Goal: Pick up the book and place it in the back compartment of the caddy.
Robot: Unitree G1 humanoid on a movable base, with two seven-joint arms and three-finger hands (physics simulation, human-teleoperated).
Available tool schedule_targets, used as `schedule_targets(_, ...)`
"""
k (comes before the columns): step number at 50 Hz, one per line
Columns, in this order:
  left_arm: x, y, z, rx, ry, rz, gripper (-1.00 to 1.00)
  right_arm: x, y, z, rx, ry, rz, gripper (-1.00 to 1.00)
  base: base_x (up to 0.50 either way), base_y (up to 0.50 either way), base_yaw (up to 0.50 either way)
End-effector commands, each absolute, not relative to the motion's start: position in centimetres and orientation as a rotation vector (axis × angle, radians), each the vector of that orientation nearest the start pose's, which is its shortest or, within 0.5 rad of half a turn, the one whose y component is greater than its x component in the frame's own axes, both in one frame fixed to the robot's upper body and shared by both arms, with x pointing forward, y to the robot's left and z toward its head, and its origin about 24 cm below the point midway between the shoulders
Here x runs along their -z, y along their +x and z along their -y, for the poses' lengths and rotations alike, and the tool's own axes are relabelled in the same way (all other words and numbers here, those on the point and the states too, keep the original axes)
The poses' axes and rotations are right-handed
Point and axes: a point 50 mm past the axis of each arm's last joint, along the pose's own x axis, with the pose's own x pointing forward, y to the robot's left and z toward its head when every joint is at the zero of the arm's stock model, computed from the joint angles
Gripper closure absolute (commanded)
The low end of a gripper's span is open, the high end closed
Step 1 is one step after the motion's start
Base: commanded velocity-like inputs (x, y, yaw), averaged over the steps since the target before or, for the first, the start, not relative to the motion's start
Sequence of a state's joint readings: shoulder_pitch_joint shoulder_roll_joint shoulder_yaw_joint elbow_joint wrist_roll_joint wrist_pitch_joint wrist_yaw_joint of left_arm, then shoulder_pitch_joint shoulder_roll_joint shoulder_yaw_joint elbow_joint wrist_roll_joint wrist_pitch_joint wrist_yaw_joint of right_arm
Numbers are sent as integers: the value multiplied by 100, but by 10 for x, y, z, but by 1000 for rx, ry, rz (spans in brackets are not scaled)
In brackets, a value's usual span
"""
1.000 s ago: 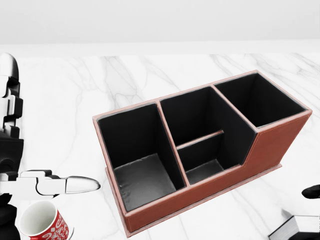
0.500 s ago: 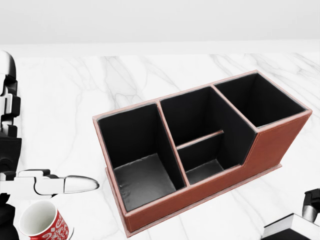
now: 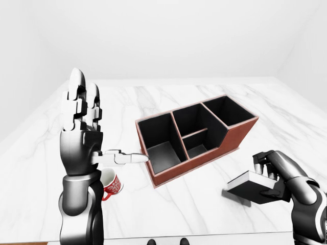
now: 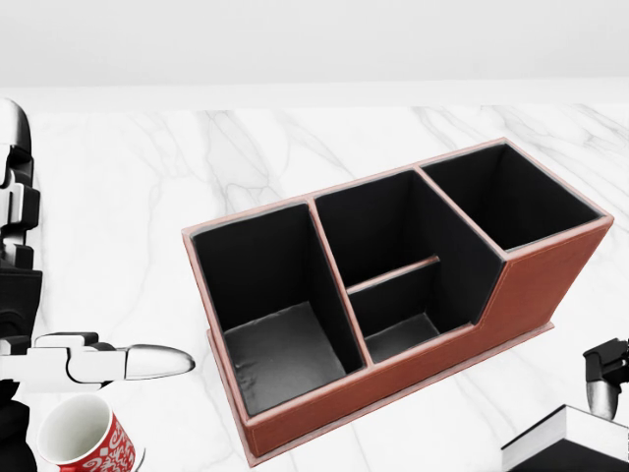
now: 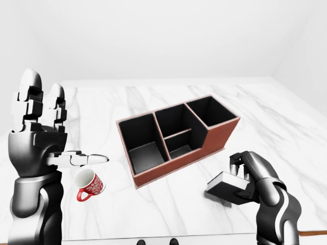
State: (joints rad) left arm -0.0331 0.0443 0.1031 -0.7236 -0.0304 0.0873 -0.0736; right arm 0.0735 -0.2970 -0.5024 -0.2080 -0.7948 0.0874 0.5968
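A dark book (image 3: 253, 187) with white page edges hangs a little above the marble table, and my right hand (image 3: 271, 176) is shut on its right end. It sits at the lower right of both eye views, and its corner (image 4: 565, 444) shows at the bottom right of the head view. The brown caddy (image 3: 227, 140) with black compartments stands at the centre, up and left of the book. My left hand (image 3: 82, 122) is raised open, fingers upright, left of the caddy.
A red and white mug (image 5: 89, 185) lies on the table just below my left hand. The marble table (image 3: 168, 214) runs to a white wall behind; its near edge lies along the bottom of the eye views.
My right hand has lifted the book higher and to the left, so more of it shows in the head view. The left hand and caddy have not moved.
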Motion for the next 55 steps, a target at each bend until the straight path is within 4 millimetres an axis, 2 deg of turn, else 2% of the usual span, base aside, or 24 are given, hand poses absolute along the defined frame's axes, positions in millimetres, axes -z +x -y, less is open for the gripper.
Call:
schedule_targets(1, -199, 209, -166, 5, 68, 665, -100, -110, 217, 289, 34, -1083, -310, 100, 0, 0, 0)
schedule_targets(10, -200, 208, -166, 4, 67, 669, -100, -129, 226, 276, -8, -1151, -249, 100, 0, 0, 0)
schedule_targets(21, -200, 208, -166, 3, 67, 672, -100, -168, 239, 262, 40, -1286, -115, 100, 0, 0, 0)
schedule_targets(38, -201, 208, -166, 2, 67, 676, -100, -172, 253, 249, 2, -1295, -72, 100, 0, 0, 0)
schedule_targets(55, -199, 209, -166, 4, 67, 665, -100, -189, 255, 238, 13, -1317, 15, 100, 0, 0, 0)
